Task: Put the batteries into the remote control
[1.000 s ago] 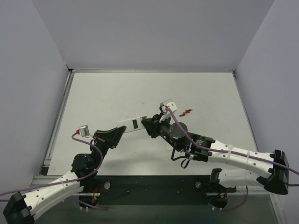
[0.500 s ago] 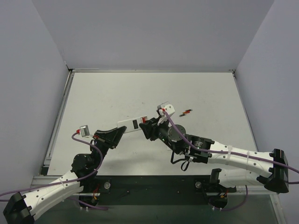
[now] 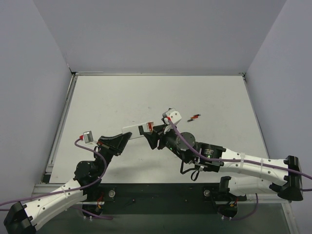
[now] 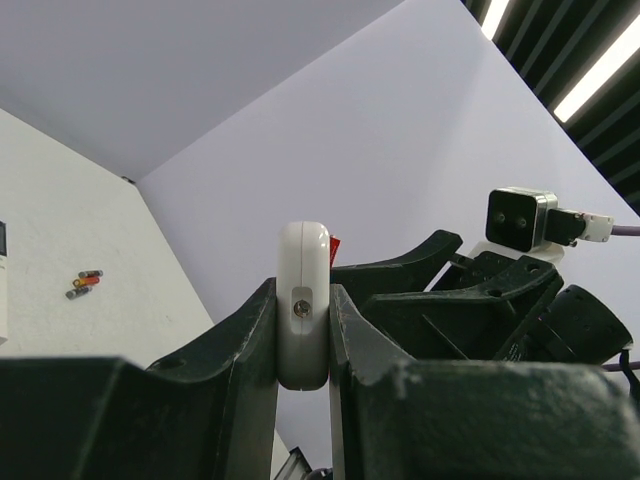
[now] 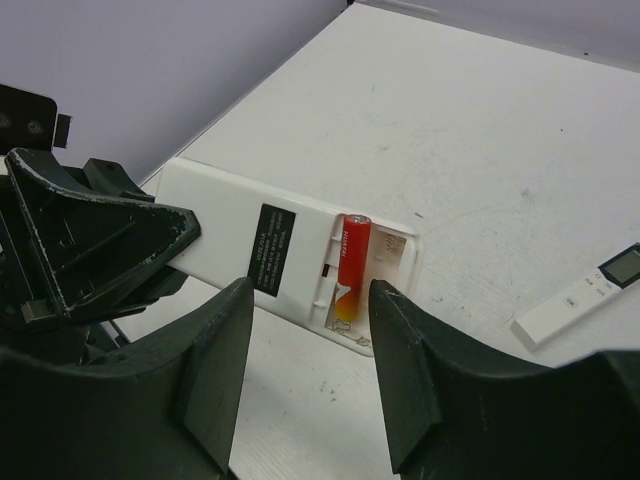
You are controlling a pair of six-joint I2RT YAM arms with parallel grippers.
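left gripper (image 3: pixel 125 137) clamped on one end of the white remote control (image 3: pixel 139 129), right gripper (image 5: pixel 312 292) jaws apart just over its open compartment, red battery (image 5: pixel 350 262) seated inside, spare batteries (image 3: pixel 195 117) close together on the table (image 3: pixel 107 97)

A battery (image 5: pixel 350 255) lies in the remote control (image 5: pixel 225 215), with loose batteries (image 3: pixel 195 117) on the table (image 3: pixel 122 97) to its right.

Both arms reach inward toward each other, elbows low. The left claw (image 3: pixel 123 138) is clamped on the remote control's (image 3: pixel 132 129) end; the right claw (image 3: pixel 150 136) faces it, fingers (image 5: pixel 215 370) parted.
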